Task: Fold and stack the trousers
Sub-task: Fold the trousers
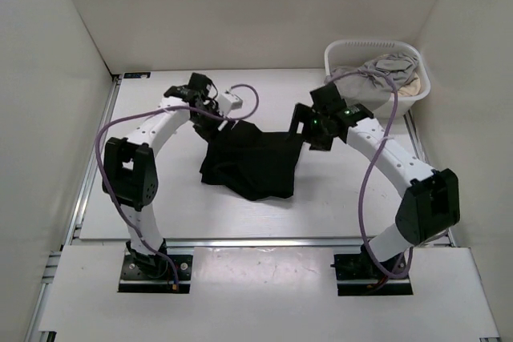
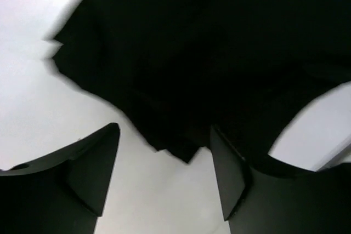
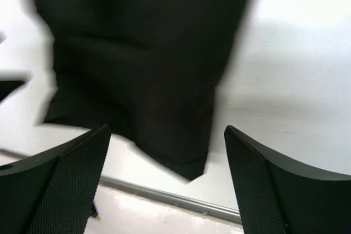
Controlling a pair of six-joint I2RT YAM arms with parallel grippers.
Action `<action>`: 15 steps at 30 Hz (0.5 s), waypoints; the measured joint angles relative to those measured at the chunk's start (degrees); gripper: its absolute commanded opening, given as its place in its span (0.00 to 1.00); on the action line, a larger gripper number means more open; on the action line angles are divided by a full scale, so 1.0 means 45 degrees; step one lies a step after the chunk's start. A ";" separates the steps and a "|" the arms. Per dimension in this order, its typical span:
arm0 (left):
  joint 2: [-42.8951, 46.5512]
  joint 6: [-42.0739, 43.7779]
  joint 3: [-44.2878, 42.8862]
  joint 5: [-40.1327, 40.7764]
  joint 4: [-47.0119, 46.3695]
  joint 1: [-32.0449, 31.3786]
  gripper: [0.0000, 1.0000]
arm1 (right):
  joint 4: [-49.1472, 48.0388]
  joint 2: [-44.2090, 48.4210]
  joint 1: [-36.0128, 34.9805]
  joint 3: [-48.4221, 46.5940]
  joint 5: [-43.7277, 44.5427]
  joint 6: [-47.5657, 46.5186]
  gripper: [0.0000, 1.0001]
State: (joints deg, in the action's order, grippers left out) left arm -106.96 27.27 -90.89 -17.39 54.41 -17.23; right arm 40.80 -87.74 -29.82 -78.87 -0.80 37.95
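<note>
White surface (image 1: 337, 210) carries the black trousers (image 1: 252, 162), crumpled in a heap at its middle. Left gripper (image 1: 216, 120) and right gripper (image 1: 308, 132) hover at the heap's far corners, fingers spread apart.

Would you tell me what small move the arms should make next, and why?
Probably lower the left gripper and right gripper onto edges of the trousers and close. Both hang open, holding nothing, and the trousers lie in a rumpled heap, not folded.
</note>
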 measured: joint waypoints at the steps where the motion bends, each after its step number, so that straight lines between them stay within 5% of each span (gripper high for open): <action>1: 0.0185 0.0092 0.0495 -0.0461 0.0005 -0.0194 0.81 | -0.0384 -0.0112 0.0277 0.0797 -0.0102 0.0146 0.90; 4: 0.0607 0.0442 0.2166 -0.1613 -0.0180 -0.0466 0.79 | -0.1394 -0.0957 0.0427 0.2550 -0.0835 0.0408 0.90; 8: 0.1263 0.1180 0.4017 -0.2040 -0.0563 -0.0816 0.47 | -0.2433 -0.1846 0.0291 0.3152 -0.1787 0.0641 0.90; 15: 0.2127 0.2453 0.6343 -0.1146 -0.0714 -0.1030 0.49 | -0.3638 -0.1831 0.0267 0.4012 -0.2210 0.0889 0.90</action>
State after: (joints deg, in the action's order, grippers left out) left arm -97.38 38.30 -62.35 -22.55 51.20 -21.87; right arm 24.43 -95.98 -28.62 -60.82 -10.74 41.95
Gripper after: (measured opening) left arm 0.475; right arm 0.900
